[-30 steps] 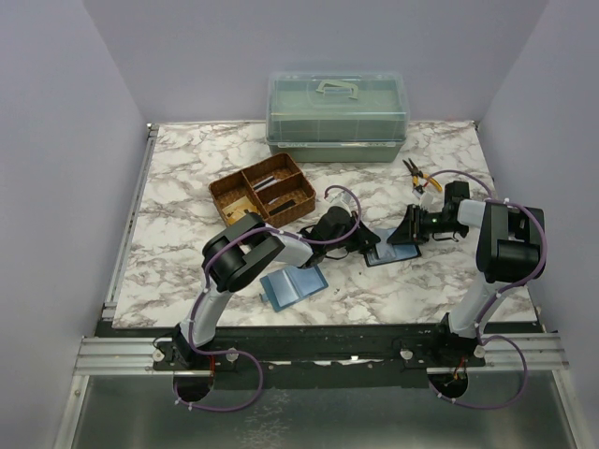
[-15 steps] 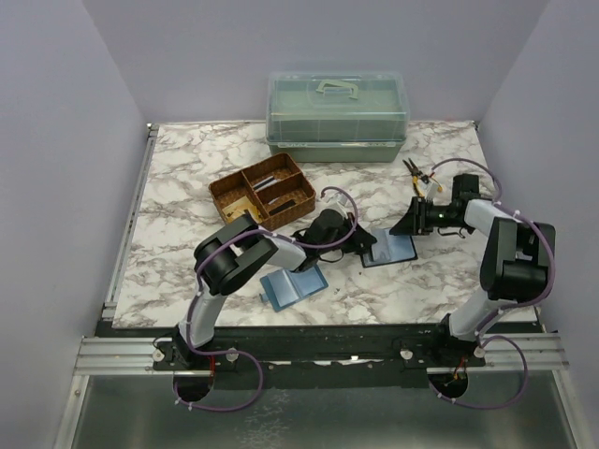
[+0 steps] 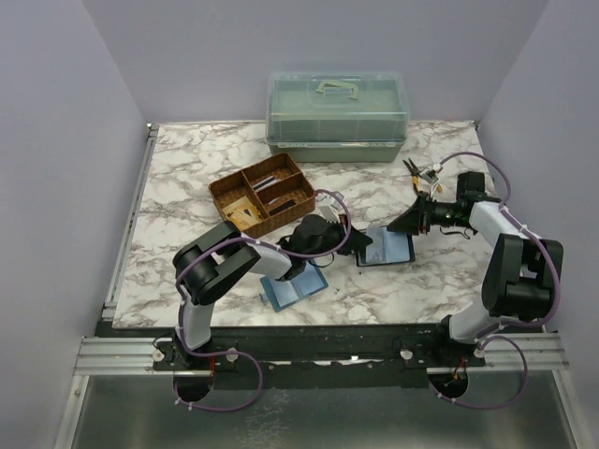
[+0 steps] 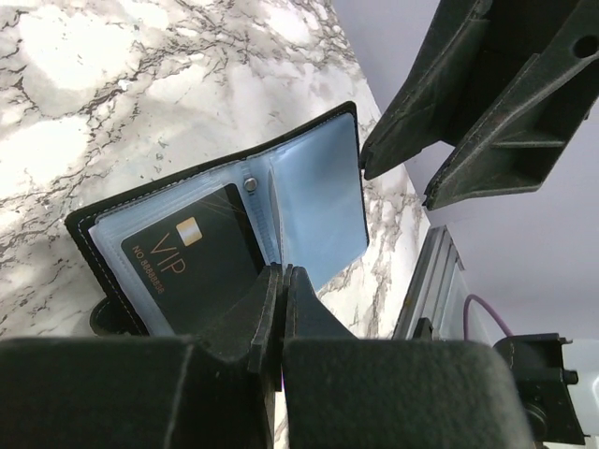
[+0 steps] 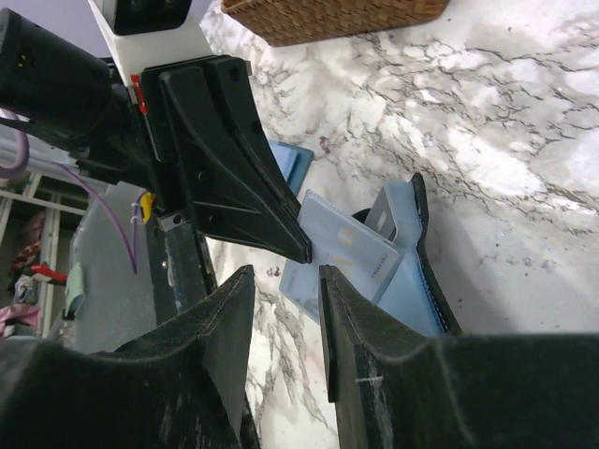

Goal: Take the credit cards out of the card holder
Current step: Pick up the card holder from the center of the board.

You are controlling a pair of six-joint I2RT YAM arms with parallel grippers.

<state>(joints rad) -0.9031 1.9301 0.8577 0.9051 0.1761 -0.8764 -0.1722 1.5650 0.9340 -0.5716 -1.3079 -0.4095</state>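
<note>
Card holder [image 4: 234,220]: held open above the table [image 4: 112,84] between the two sets of fingers, its fold running straight ahead of the left fingers [image 4: 271,292]. Those are pressing closed with their tips gripping its near edge, though whether they are pinching a sleeve cannot be told, while the right fingers [image 5: 239,309] are standing apart and empty just short of the opposite edge, making the left arm the nearer. Contents: a black card [image 4: 192,257] is sitting in the sleeve just left of the left fingertips and a pale card [image 5: 351,245] is showing just ahead of the right fingers; the tray [image 3: 217,190] and lidded box [image 3: 337,117] are lying well beyond both, contents too small to tell.
</note>
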